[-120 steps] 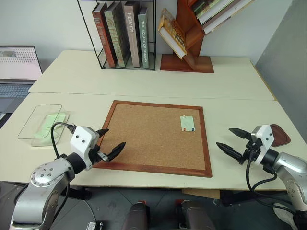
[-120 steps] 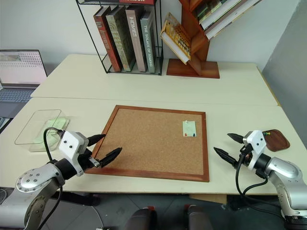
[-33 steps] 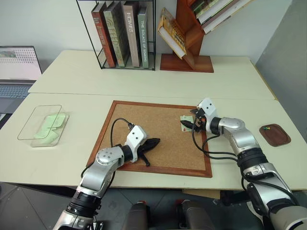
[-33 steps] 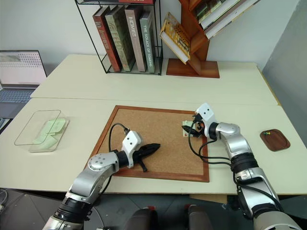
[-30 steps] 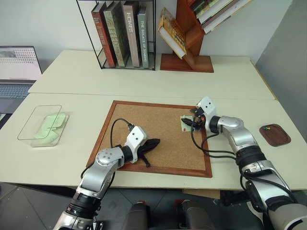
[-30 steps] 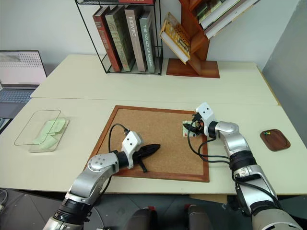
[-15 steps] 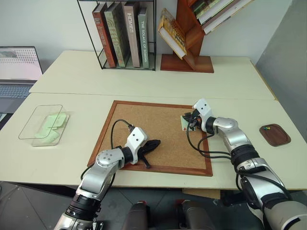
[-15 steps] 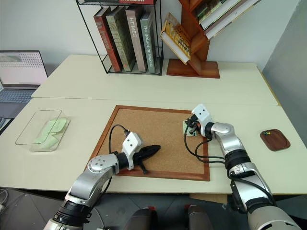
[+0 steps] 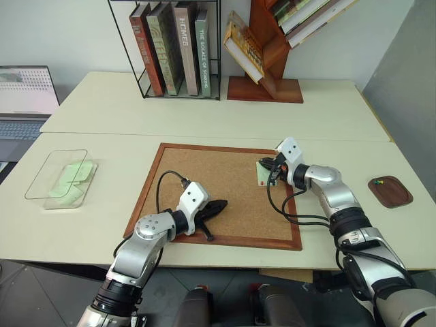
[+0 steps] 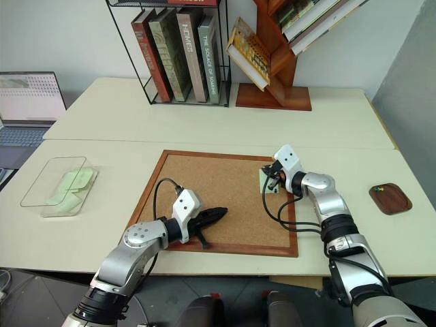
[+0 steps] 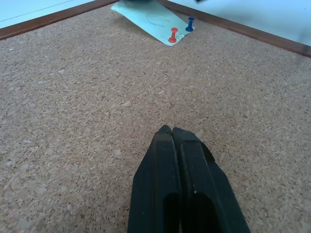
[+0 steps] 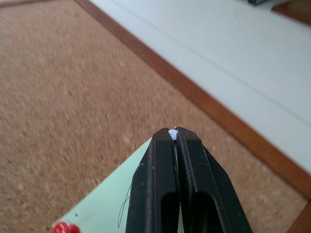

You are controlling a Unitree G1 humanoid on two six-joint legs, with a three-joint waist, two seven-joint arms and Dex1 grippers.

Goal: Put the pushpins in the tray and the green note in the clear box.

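Observation:
The green note (image 9: 263, 175) lies on the corkboard's right part, with a red pushpin (image 11: 173, 35) and a blue pushpin (image 11: 190, 23) stuck in its near edge. My right gripper (image 12: 173, 132) hovers over the note's far edge, shut on a tiny pale pushpin head that peeks out between the tips. My left gripper (image 9: 219, 204) rests shut and empty on the cork near the board's front middle. The dark brown tray (image 9: 388, 194) sits at the table's right edge and holds a small yellowish pin. Far left stands the clear box (image 9: 42, 176) with pale green slips inside.
The wood-framed corkboard (image 9: 204, 180) takes up the table's centre. A wire book rack (image 9: 178, 48) and a wooden slanted shelf (image 9: 267, 75) stand at the back. A laptop (image 9: 24, 95) sits far left. Bare table lies between board and tray.
My right gripper has shut at the note's far edge and come down slightly. The left arm has moved further over the board.

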